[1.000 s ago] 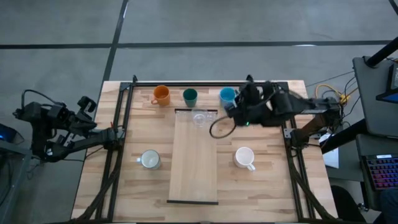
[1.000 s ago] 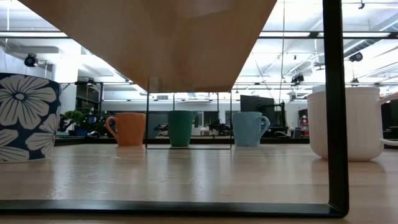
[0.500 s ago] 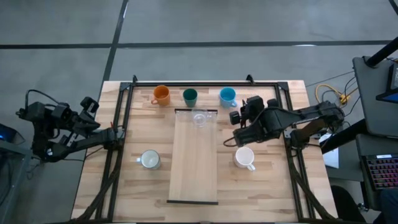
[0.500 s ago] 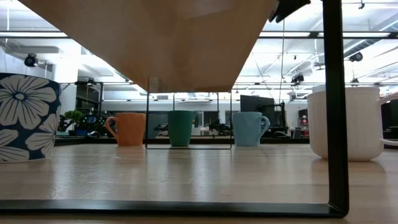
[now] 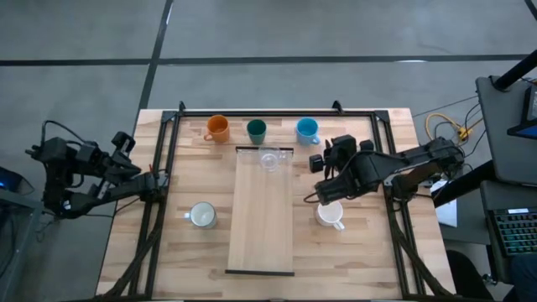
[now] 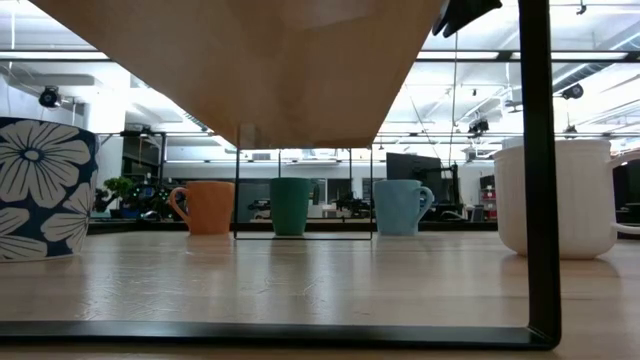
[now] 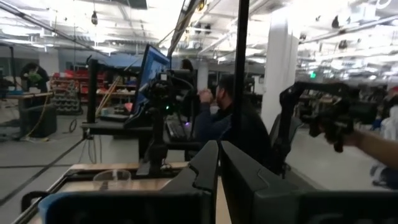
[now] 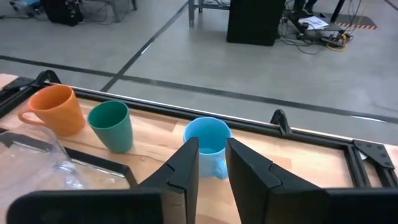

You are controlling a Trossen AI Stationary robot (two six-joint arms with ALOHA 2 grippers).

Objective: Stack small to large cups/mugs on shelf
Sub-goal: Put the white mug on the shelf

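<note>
The pale wood shelf (image 5: 262, 226) runs near to far at the table's middle. The clear glass (image 5: 269, 159) stands on its far end. The orange mug (image 5: 217, 128), green cup (image 5: 256, 130) and light blue mug (image 5: 307, 129) stand in a row behind it. The white mug (image 5: 330, 214) stands right of the shelf, the flowered mug (image 5: 202, 216) left of it. My right gripper (image 5: 312, 198) hovers above and just beyond the white mug, empty, its fingers (image 8: 186, 165) a narrow gap apart. My left gripper (image 5: 151, 179) is shut and empty at the table's left edge.
A dark metal frame (image 5: 277, 111) runs along the table's far edge and both sides. In the low view the shelf's underside (image 6: 260, 60) stands raised above the tabletop on a thin dark leg (image 6: 533, 170). A person sits beyond the table in the left wrist view (image 7: 233, 121).
My right gripper has drawn back from the far end of the shelf, by the glass and the light blue mug, toward the table's near edge. It now hangs above and just beyond the white mug. The cups have kept their places.
</note>
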